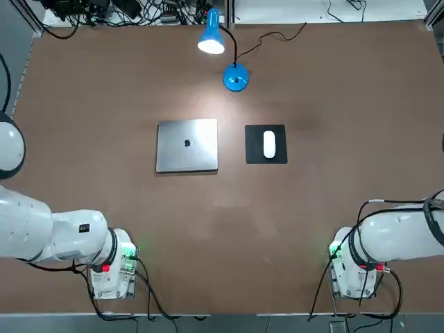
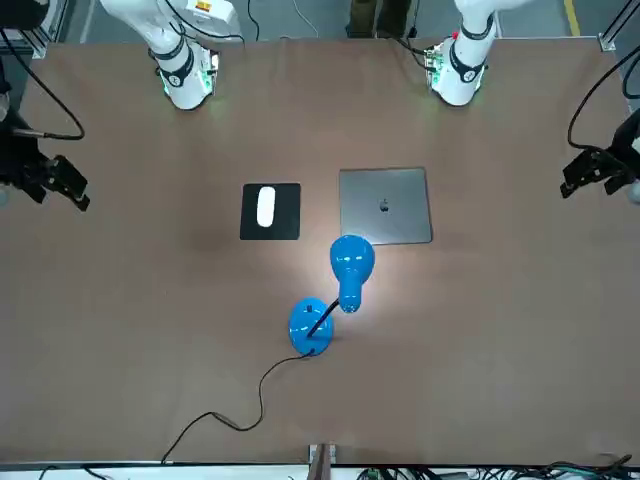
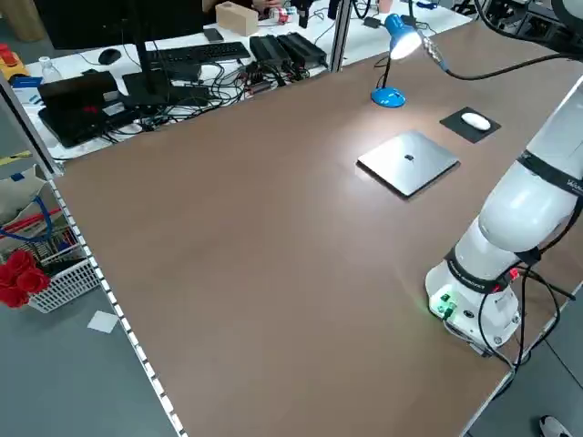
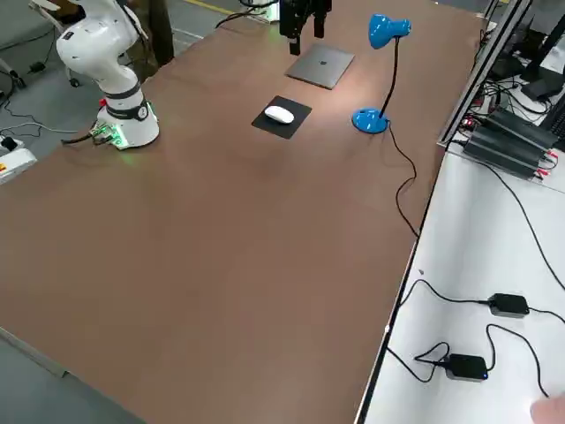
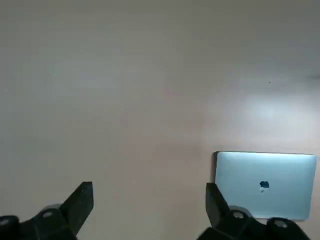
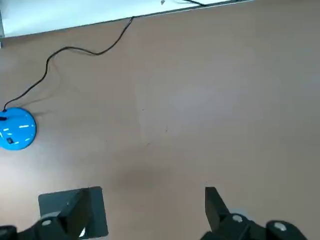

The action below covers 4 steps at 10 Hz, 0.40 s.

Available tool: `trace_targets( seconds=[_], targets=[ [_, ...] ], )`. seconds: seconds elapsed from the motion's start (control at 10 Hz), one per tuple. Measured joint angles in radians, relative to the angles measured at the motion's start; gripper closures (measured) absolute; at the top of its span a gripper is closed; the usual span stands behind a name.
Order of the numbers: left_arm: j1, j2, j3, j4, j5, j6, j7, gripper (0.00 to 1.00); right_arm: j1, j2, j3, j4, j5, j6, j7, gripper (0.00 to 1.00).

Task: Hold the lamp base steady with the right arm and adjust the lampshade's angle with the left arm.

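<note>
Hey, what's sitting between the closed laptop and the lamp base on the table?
Nothing: in the top view, bare table separates the laptop from the lamp base.

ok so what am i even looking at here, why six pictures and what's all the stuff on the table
It is one moment seen by six cameras: overhead, across the table, one from each side, and one on each robot wrist. Two white robot arms are bolted at the table's near edge. The left gripper and the right gripper hang above the table with jaws open, holding nothing. On the table lie a closed laptop, a white mouse on a black pad, and a lit desk lamp: a blue lampshade above a round lamp base.
</note>
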Motion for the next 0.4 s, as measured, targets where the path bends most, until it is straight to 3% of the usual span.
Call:
trace_targets(
  seconds=[0.4],
  targets=[
    [0.000,0.000,0.000,0.000,0.000,0.000,-0.007,0.01,-0.004,0.010,0.028,0.010,0.001,-0.059,-0.019,0.00]
  ],
)
